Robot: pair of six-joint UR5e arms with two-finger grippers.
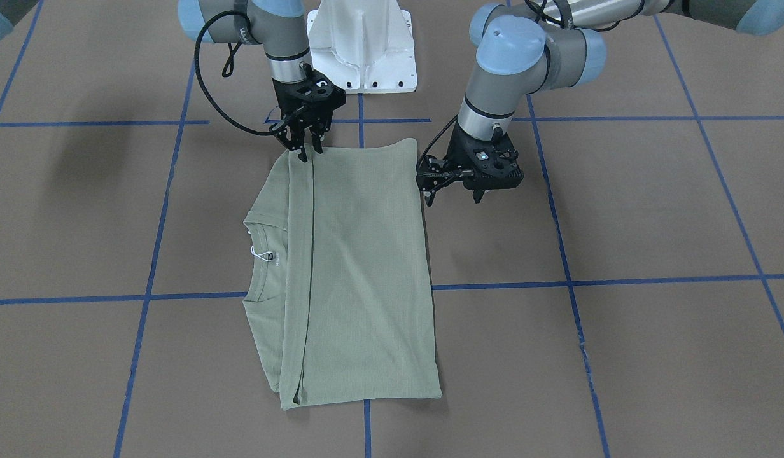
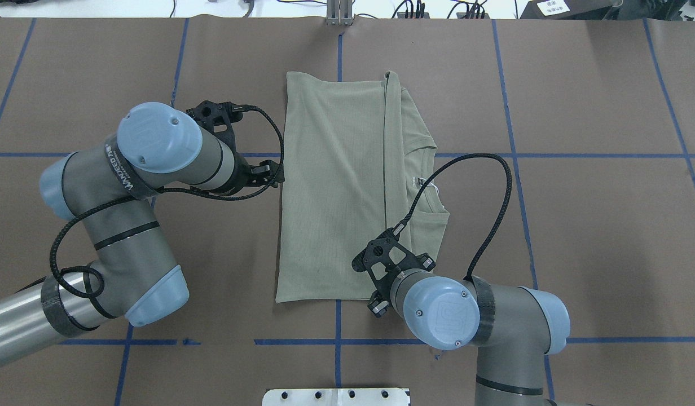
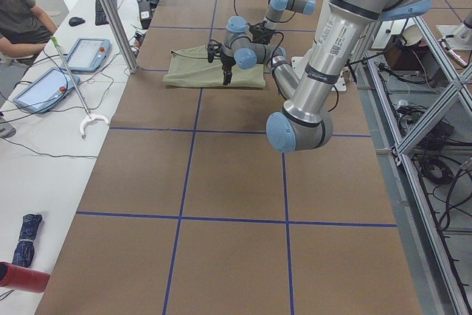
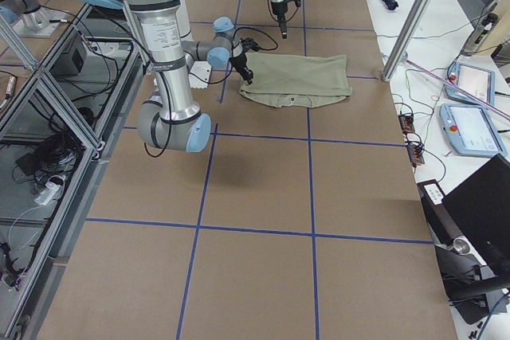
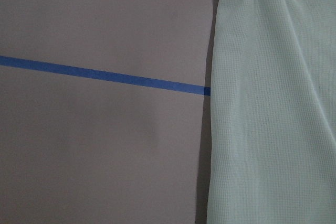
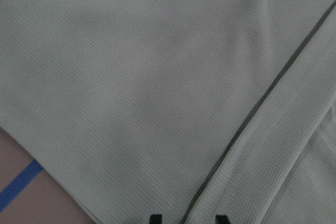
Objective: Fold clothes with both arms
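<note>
Shirt flat — right gripper at edge, left gripper beside.

Brown table (blue-taped grid) bears folded shirt.

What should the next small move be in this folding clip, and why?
Probably lower the left gripper onto the shirt edge beside it and pinch: it hangs open off the cloth, while the right gripper is closing at the folded layer's corner nearest the robot, so both could lift another fold.
</note>
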